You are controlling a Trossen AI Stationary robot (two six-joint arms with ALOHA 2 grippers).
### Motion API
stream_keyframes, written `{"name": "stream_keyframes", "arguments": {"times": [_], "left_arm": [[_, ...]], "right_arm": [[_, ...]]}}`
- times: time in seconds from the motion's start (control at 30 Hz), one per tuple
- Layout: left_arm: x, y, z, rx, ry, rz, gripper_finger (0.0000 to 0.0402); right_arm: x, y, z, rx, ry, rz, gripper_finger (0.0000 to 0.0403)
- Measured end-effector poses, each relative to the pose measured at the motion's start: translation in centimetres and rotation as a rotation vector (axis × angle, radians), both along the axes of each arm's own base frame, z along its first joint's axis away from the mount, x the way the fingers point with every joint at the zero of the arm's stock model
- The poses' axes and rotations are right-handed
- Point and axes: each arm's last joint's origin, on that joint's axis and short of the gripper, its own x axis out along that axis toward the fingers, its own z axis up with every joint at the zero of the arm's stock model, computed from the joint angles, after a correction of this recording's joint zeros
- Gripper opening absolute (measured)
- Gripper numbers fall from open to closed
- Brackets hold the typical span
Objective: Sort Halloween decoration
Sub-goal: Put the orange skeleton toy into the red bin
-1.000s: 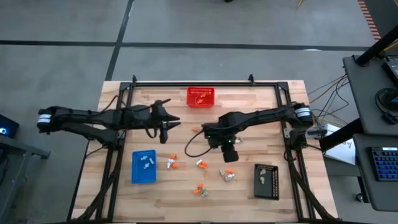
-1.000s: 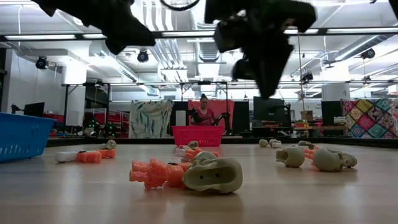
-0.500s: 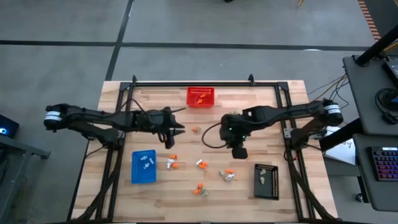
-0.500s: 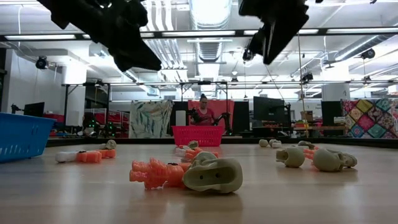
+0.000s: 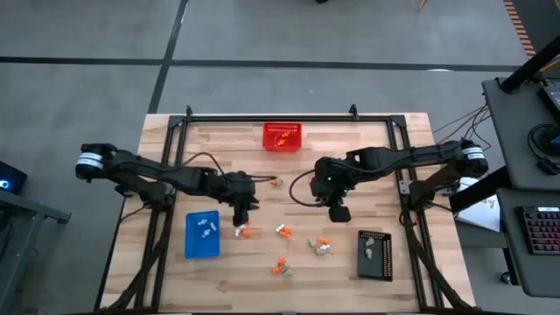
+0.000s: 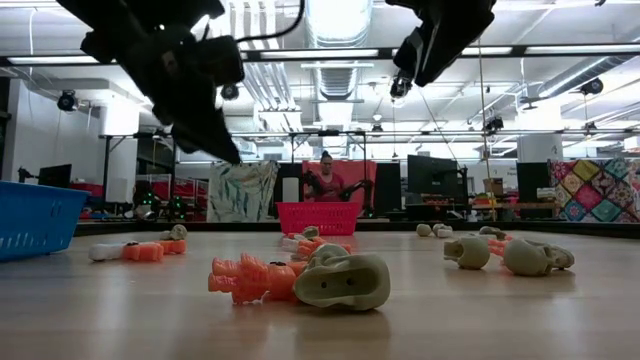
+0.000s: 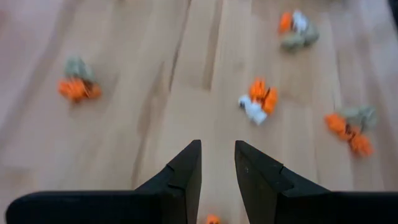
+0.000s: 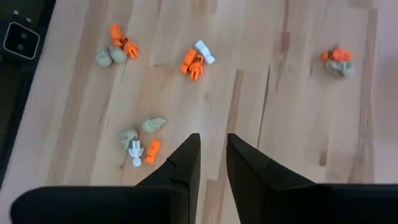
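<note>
Tiny orange, white and grey-beige plastic trinkets (image 5: 282, 232) lie scattered at the wooden table's six o'clock. Left gripper (image 5: 244, 210) hovers above one cluster, jaws narrowly parted, empty; right gripper (image 5: 337, 213) likewise. Descending squarely over a single piece should help.

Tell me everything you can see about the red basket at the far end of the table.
The red basket is a small rectangular bin with mesh-like walls, apparently plastic. It stands upright and open-topped on the wooden table, near the middle of the far edge, by the black frame rail. From above, a few small orange trinkets show inside. In the low view it sits far back, with loose trinkets lying just in front. Nothing else touches it; both arms are well clear.
</note>
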Motion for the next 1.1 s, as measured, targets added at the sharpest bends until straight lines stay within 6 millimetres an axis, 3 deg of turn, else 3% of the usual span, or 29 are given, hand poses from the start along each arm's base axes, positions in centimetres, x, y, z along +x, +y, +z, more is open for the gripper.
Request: {"name": "stream_keyframes", "arguments": {"times": [0.27, 0.53, 1.1], "left_arm": [[-0.2, -1.1, -1.7, -0.023, 0.129, -0.003, 0.0085], [-0.4, -2.3, -1.8, -0.069, 0.146, 0.015, 0.0107], [-0.9, -2.8, -2.2, -0.114, 0.205, 0.132, 0.0108]], "right_arm": [[0.0, 0.0, 0.1, -0.013, -0.017, 0.022, 0.0063], [0.0, 0.0, 0.1, -0.014, -0.017, 0.023, 0.0063], [0.1, 0.0, 0.1, -0.007, -0.014, 0.013, 0.0063]]}}
